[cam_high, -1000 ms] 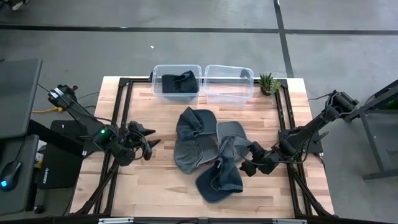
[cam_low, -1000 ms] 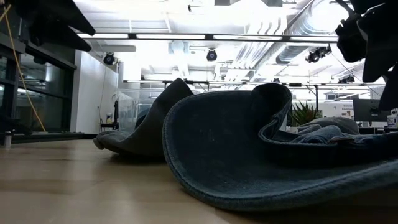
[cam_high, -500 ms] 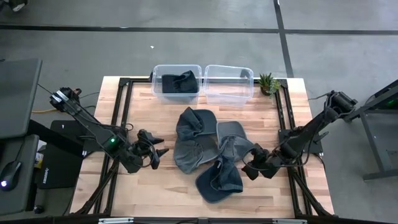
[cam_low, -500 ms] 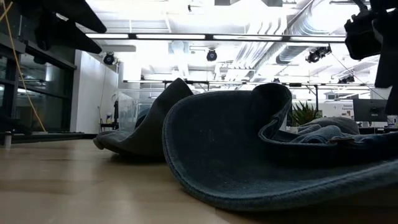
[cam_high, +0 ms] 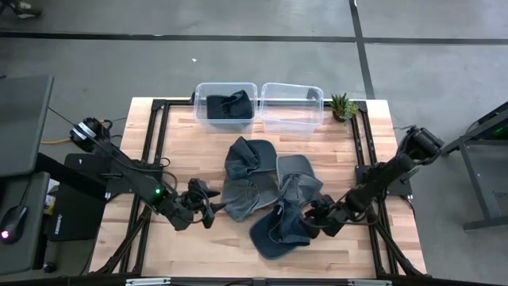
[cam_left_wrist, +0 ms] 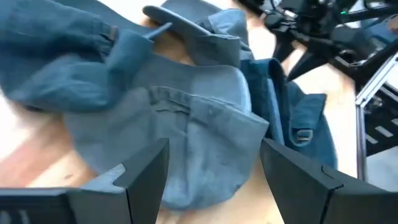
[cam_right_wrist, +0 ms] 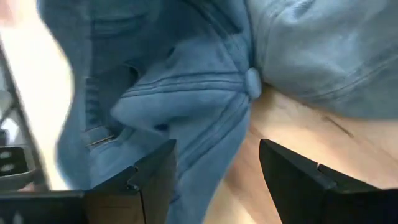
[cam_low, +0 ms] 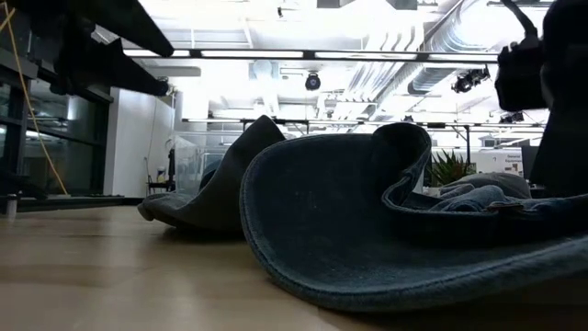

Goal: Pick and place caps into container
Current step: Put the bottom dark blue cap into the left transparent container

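Several floppy caps lie in an overlapping pile mid-table: a slate-blue cap (cam_high: pixel 247 156), a lighter grey cap (cam_high: pixel 238 199), a grey cap (cam_high: pixel 297 176) and a dark blue cap (cam_high: pixel 279 230) nearest the near edge. One more dark cap (cam_high: pixel 228 106) sits in the left clear bin (cam_high: pixel 200 94). My left gripper (cam_high: pixel 212 211) is open just left of the lighter grey cap (cam_left_wrist: pixel 193 137), which lies ahead between its fingers (cam_left_wrist: pixel 214 149). My right gripper (cam_high: pixel 309 219) is open at the dark blue cap's right edge (cam_right_wrist: pixel 180 106), fingers either side of it (cam_right_wrist: pixel 217 149).
The right clear bin (cam_high: pixel 292 107) stands beside the left one at the far edge, with a small potted plant (cam_high: pixel 343 106) to its right. Black frame rails (cam_high: pixel 361 151) run along both table sides. Bare wood (cam_high: pixel 182 143) lies left of the pile. The near cap (cam_low: pixel 367 230) fills the low view.
My left gripper has moved toward the table's right and slightly nearer, closing on the lighter grey cap. My right gripper has moved toward the table's left and near edge, down to the dark blue cap's edge. The caps have stayed put.
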Tool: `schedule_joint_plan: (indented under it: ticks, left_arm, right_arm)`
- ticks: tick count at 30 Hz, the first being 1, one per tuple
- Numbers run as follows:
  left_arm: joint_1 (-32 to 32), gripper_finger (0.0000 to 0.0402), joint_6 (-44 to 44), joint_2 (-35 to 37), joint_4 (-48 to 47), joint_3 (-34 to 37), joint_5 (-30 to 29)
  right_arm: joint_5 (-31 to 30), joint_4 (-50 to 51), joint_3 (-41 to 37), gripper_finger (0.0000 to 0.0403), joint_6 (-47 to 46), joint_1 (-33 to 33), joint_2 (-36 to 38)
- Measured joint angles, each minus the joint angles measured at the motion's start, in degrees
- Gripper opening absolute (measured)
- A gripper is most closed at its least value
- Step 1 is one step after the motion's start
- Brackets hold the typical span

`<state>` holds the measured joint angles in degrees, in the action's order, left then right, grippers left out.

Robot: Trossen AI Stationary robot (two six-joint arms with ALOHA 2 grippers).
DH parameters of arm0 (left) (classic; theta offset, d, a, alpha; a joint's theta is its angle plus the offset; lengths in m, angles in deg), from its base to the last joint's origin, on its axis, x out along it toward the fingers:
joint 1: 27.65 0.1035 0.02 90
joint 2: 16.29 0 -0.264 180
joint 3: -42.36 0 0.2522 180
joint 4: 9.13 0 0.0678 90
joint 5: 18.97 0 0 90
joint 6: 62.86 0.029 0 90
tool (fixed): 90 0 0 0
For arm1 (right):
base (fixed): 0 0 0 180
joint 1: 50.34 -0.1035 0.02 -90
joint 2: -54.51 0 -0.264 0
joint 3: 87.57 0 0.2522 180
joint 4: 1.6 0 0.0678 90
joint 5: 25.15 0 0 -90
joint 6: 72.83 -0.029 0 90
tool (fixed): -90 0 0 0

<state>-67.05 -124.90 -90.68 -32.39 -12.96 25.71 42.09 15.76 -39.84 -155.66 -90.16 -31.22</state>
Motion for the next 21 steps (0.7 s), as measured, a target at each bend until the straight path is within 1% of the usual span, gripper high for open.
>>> schedule_joint_plan:
  ticks: [9, 14, 19, 21]
  left_arm:
    - [0.00, 0.0250, -1.27, -6.49, 6.18, 0.00, 1.67]
    - [0.00, 0.0250, -1.44, -10.30, 11.45, 0.00, 4.02]
    - [0.00, 0.0250, -1.57, -12.78, 17.02, 0.00, 4.69]
    - [0.01, 0.0250, -1.61, -13.79, 19.89, 0.00, 6.01]
  right_arm:
    - [-1.80, -2.80, 0.00, 0.0222, 1.67, 0.44, -3.62]
    - [-2.24, -8.50, 0.00, 0.0222, 3.84, 1.25, -5.54]
    - [-0.55, -15.12, 0.03, 0.0222, 6.28, 2.34, -7.44]
    - [0.06, -17.19, 0.03, 0.0222, 7.02, 2.78, -8.18]
